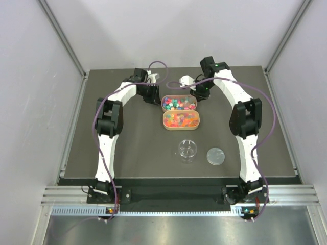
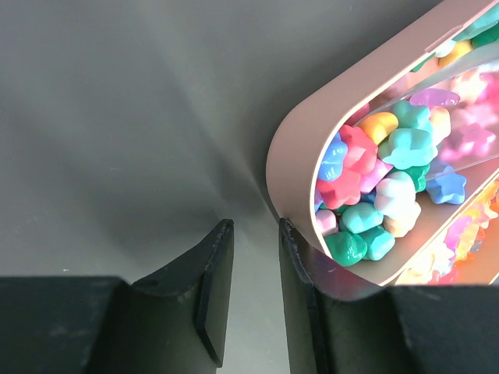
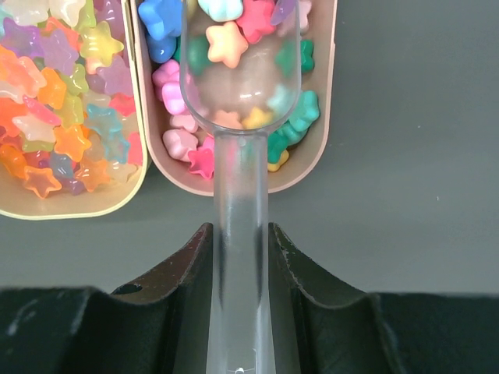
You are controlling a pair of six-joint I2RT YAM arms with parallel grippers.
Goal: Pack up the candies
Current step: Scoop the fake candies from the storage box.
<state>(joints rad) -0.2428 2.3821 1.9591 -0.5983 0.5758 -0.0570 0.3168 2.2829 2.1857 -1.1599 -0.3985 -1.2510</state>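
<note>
Two oval trays lie close together at the middle of the surface, their long axes running from the left edge to the right edge. The pink tray [image 3: 329,78] is farther and the yellow tray [image 3: 70,212] nearer, both heaped with candies [image 3: 74,140]. The candies look tiny, hard, light and loose, likely to roll, so scooping suits them better than pinching. The right tool [image 3: 239,231] pinches the handle of a clear scoop [image 3: 242,78] that lies along the pink tray. Its bowl faces up, points toward the left edge and holds a few stars. The left tool [image 2: 256,230], slightly spread and empty, sits just beside that tray's left end. The jar [image 1: 187,149] stands toward the near edge.
</note>
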